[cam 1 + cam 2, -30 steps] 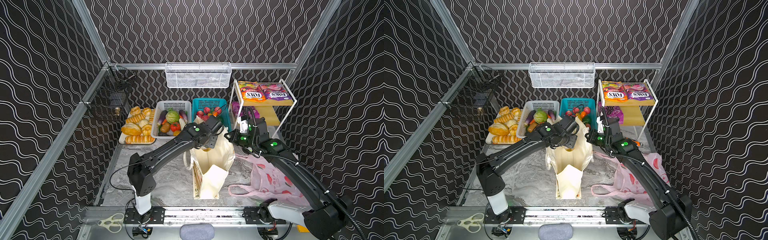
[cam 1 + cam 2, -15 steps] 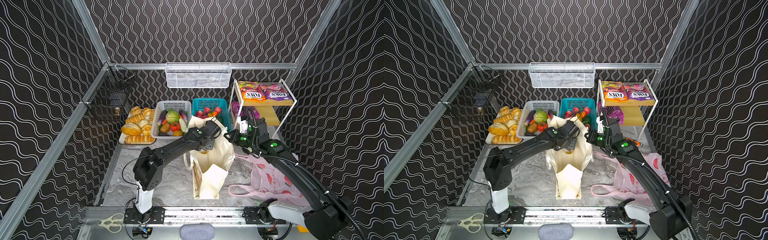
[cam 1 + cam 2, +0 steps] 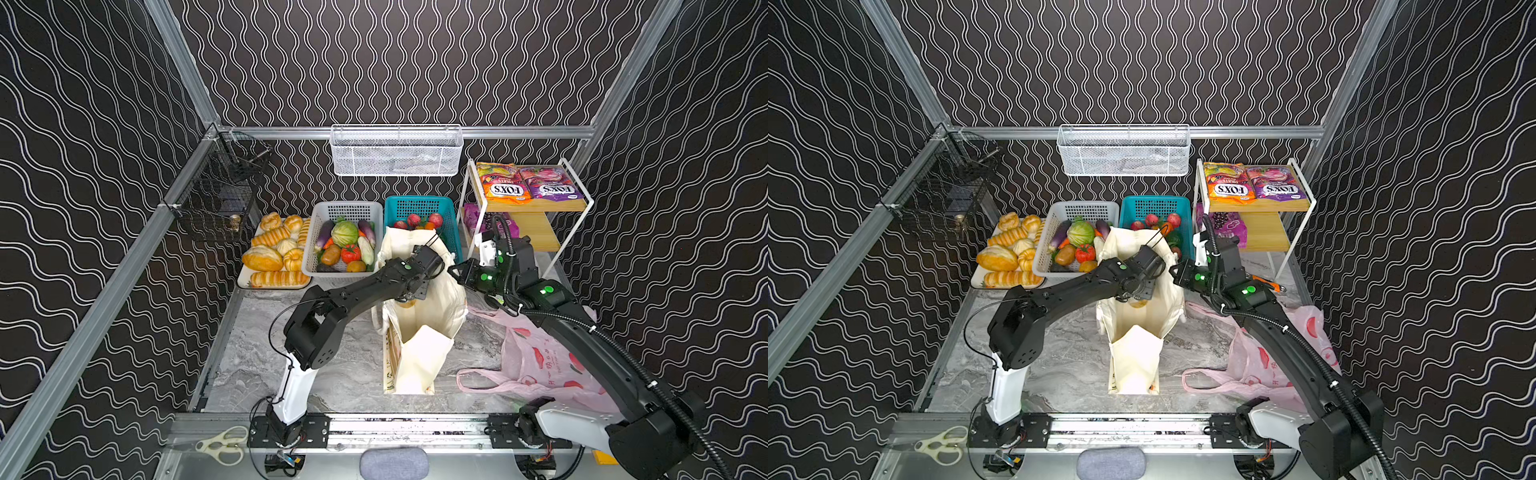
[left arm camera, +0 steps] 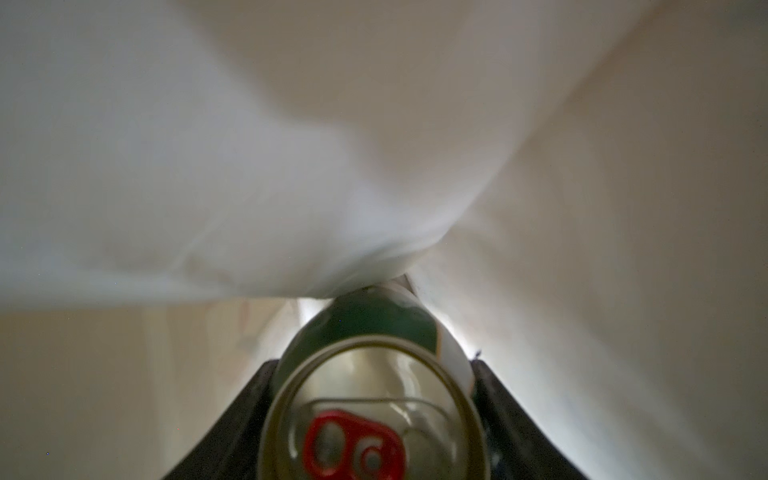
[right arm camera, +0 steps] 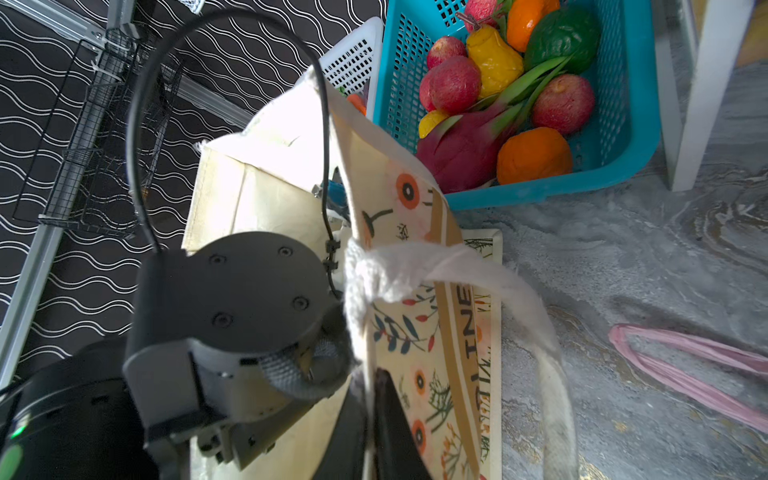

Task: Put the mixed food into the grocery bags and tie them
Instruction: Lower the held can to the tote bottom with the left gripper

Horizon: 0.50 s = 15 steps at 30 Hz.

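Jaws, left: the left gripper (image 4: 374, 370) is clamped on the green drink can (image 4: 365, 320), a finger on each side of its body, with the pull-tab end facing the wrist camera.
Jaws, right: the right gripper (image 5: 370, 395) is pinched tight on the upper edge of the canvas tote (image 5: 415, 208), just below the white handle (image 5: 415, 266), and holds the mouth up and open.
Left arm: it reaches down into the tote's mouth in both top views, and in the wrist view cloth closes in all around.
Can: it is inside the tote and not yet let go. Its far end meets a fold of cloth, and I cannot tell how far it is from the floor of the bag.
Pink plastic bag (image 3: 540, 361): it lies slack on the table (image 3: 257, 361) beside the tote, under the right arm, with its handles loose and nothing visible in it.
Vegetables: the cabbage (image 3: 344, 233), tomato (image 3: 350, 252), potato (image 3: 330, 254) and round orange vegetable (image 3: 356, 267) sit in the white basket (image 3: 347, 204).
Snacks: the orange candy bag (image 3: 500, 183) is on top of the shelf rack (image 3: 540, 205), and the purple pouch (image 3: 471, 216) is on the shelf below.
Done: one item is carried in. Whatever else the tote holds is hidden.
Left: dropping the can, packing the six items listed above, and tying both bags. By my judgement the task is at an early stage.
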### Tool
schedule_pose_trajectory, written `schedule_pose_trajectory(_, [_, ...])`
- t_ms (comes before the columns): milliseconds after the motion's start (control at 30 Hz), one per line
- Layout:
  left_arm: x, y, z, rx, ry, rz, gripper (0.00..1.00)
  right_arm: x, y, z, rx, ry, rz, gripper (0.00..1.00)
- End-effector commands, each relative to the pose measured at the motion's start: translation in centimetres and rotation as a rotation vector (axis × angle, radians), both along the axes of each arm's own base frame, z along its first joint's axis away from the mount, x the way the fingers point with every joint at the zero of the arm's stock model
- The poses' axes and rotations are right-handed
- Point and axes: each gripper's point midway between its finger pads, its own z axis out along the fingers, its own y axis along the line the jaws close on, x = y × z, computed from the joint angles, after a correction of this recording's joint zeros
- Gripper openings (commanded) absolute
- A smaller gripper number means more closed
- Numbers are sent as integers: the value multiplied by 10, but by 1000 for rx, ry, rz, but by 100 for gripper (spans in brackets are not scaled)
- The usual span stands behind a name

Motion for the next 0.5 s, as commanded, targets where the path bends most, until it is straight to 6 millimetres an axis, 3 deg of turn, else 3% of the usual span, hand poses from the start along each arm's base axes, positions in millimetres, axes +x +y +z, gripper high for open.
schedule_pose_trajectory(0, [15,-1,-4,-1,-51,19,27,1,-1,2,0,-20,-2,10])
schedule_pose_trajectory(233, [1,6,-32,8,13,16,31,2,-1,-2,-9,-6,-9,12])
schedule_pose_trajectory(467, [0,10,-37,36,26,5,35,2,-3,-3,-14,1,-19,14])
